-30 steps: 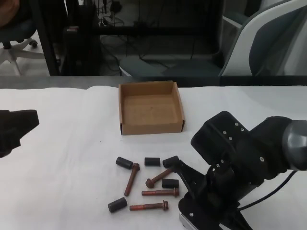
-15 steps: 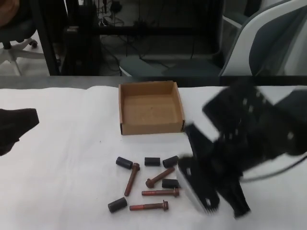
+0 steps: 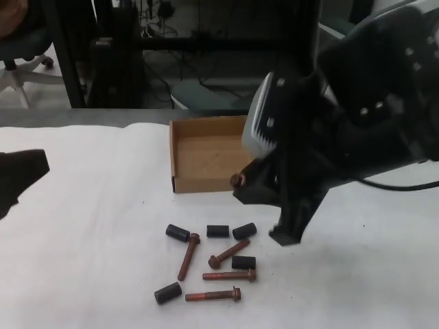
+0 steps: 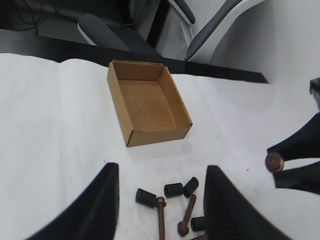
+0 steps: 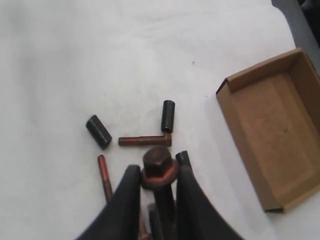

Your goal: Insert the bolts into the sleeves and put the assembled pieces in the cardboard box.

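Lab or office workspace, white-covered bench (image 3: 82,205), wheeled chair (image 3: 24,41) behind, dangling cables (image 3: 156,14)

Right hand (image 3: 241,185) is in the air in front of the cardboard box (image 3: 206,154), clamped on a bolt (image 3: 237,180), head showing. On the white bench (image 3: 89,226), 6 o'clock of the box: four loose bolts (image 3: 188,255) and five black sleeves (image 3: 177,232), scattered close together.

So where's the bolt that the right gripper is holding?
The bolt is clamped in the right gripper, off the bench; in the high view its head shows at the near right corner of the cardboard box.
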`<state>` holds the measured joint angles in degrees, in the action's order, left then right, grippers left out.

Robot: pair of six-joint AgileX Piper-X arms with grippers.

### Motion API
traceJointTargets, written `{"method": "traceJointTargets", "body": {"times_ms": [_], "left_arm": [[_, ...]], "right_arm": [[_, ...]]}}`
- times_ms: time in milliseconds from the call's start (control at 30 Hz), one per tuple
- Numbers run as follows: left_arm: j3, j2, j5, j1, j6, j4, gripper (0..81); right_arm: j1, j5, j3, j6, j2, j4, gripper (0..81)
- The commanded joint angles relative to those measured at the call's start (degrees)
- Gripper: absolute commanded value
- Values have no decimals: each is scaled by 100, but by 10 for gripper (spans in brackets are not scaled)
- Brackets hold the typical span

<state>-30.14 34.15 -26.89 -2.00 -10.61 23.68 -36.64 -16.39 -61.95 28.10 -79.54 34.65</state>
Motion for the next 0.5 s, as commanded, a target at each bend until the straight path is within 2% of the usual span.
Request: {"method": "traceJointTargets", "body": {"times_ms": [0,167,267,367,467], "left_arm": [[-140,40,-48,11,555,341,521],[-433,526,-151,-14,1832,1639,521],[-564,944,-111,-236,2074,1851,521],[-688,1353,-136,-590,2088,1863,521],[-903,2053,-144,-1210,2391,2041,521]], "right_arm": [[-3,-118,-14,-916,269,241,4],[-3,-118,332,-1554,759,363,4],[-3,-118,759,-1925,1153,363,4],[-3,-108,1187,-2246,1602,363,4],[-3,-108,1608,-2567,2098,348,4]]}}
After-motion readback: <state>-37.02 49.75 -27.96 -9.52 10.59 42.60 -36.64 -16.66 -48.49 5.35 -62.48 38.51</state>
